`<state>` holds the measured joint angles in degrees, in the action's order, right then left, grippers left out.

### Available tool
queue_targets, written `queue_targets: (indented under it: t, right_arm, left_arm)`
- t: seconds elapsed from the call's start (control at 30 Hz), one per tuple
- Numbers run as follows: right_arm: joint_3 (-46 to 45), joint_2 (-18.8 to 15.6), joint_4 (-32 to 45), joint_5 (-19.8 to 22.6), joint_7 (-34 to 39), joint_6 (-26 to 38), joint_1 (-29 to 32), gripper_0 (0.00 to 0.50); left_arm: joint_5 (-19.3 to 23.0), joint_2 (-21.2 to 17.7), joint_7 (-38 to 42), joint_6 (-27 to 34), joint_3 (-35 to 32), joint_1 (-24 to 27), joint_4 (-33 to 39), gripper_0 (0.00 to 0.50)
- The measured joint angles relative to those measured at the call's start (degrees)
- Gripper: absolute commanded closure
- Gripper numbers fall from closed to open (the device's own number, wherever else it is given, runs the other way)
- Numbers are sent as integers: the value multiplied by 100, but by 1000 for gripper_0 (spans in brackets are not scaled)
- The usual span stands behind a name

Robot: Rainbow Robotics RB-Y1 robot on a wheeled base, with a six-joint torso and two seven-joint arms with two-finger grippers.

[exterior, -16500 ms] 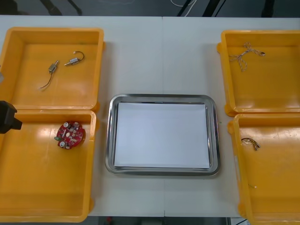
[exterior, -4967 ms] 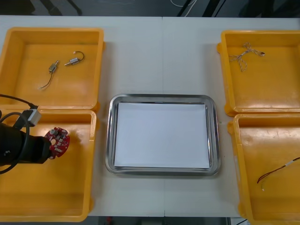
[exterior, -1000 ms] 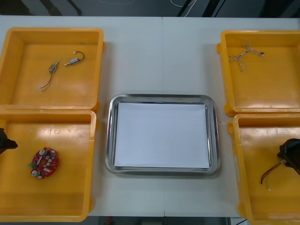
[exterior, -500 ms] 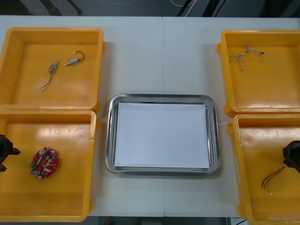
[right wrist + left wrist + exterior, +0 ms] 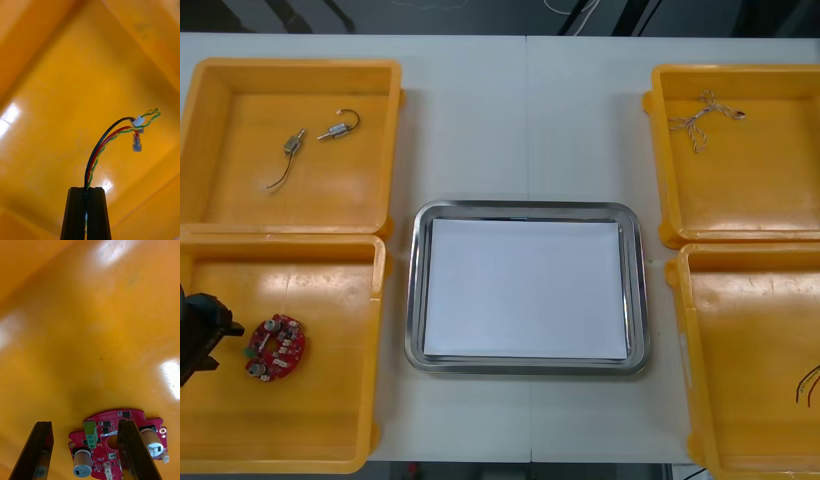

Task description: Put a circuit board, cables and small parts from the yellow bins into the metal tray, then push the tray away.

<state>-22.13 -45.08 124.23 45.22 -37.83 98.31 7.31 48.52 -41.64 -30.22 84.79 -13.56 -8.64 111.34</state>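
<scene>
The tray lies in the middle of the table. From the tray, the far left bin is at 10 o'clock and has two small metal parts in it, side by side. The near left bin is at 8 o'clock. In it lies the circuit board, and the left gripper is just at the board's 9 o'clock, fingers spread. The far right bin, at 2 o'clock, holds a cable. In the near right bin, at 4 o'clock, the right gripper pinches a cable bundle at that bin's 3 o'clock side.
</scene>
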Motion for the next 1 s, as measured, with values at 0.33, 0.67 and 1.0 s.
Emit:
queue_targets:
  t: [0.33,0.67,1.0]
  right_arm:
    - [-163,-1379,246,1596,-145,3,0,500]
    - [-480,-1553,731,1870,-1872,5,0,500]
    - [-91,-1781,1516,2104,-2334,-256,-159,500]
  left_arm:
    - [-85,2,0,-89,346,6,-20,0]
    - [-149,6,0,-171,465,8,-113,0]
    - [-150,8,0,-174,465,29,-126,500]
